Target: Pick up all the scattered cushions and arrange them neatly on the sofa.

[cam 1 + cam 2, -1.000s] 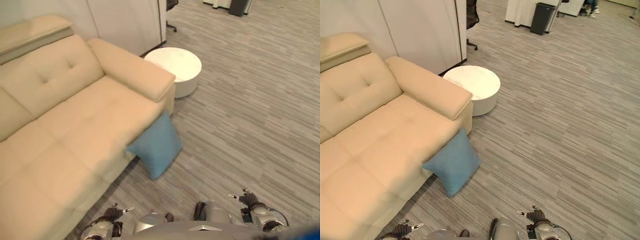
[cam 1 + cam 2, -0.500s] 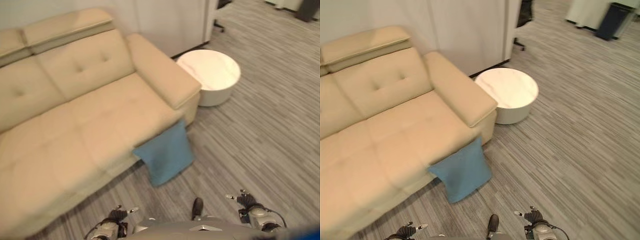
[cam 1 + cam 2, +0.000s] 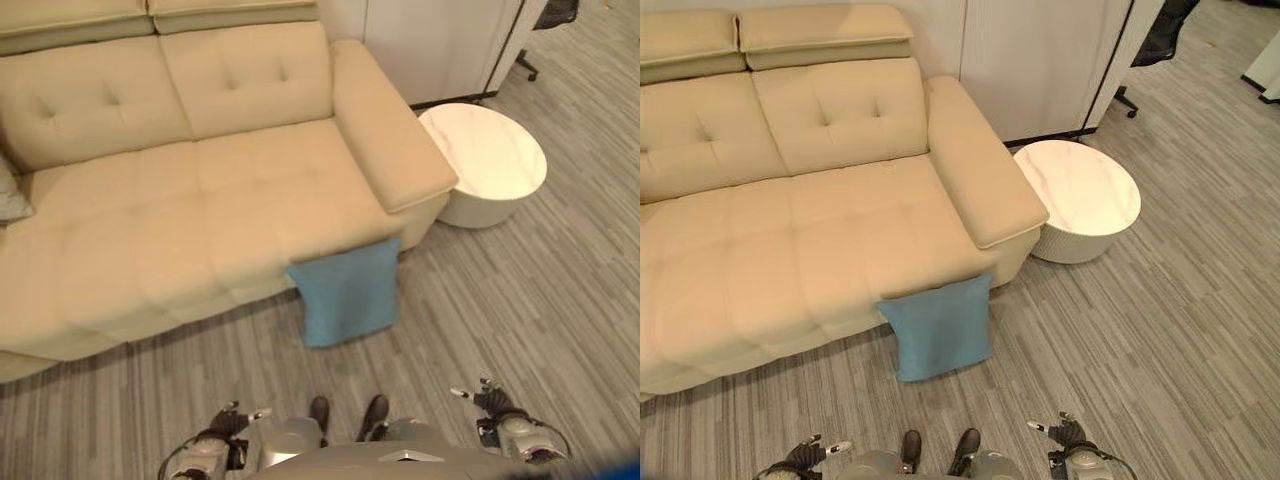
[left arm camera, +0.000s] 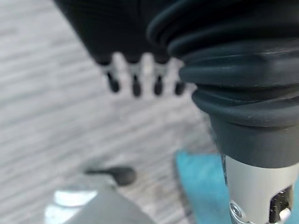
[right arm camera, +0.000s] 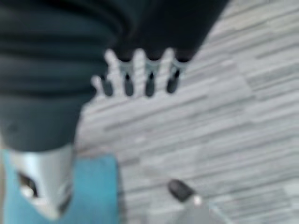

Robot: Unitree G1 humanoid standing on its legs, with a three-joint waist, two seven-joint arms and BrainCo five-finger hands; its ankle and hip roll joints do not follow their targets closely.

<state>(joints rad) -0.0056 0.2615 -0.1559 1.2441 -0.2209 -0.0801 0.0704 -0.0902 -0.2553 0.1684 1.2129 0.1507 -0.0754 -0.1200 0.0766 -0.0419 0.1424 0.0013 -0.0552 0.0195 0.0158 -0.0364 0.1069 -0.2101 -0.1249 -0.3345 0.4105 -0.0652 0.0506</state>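
Observation:
A blue cushion (image 3: 345, 290) stands on the floor, leaning against the front of the beige sofa (image 3: 200, 200) near its right armrest. It also appears in the left wrist view as the cushion (image 4: 201, 186) and in the right wrist view as the cushion (image 5: 93, 191). A grey cushion (image 3: 10, 195) peeks in on the sofa seat at the far left. My left hand (image 3: 225, 425) hangs low at the bottom left, its fingers (image 4: 135, 79) straight and empty. My right hand (image 3: 495, 400) hangs at the bottom right, with fingers (image 5: 140, 74) straight, holding nothing. Both hands are well short of the blue cushion.
A round white side table (image 3: 485, 165) stands on the striped grey carpet just right of the sofa's armrest. White cabinet panels (image 3: 1040, 60) rise behind it, with an office chair (image 3: 555, 15) at the far right. Open carpet lies between me and the sofa.
The camera has swung so the sofa is now faced squarely and more of its left side shows. The blue cushion still leans on the sofa front. Both hands hang as before.

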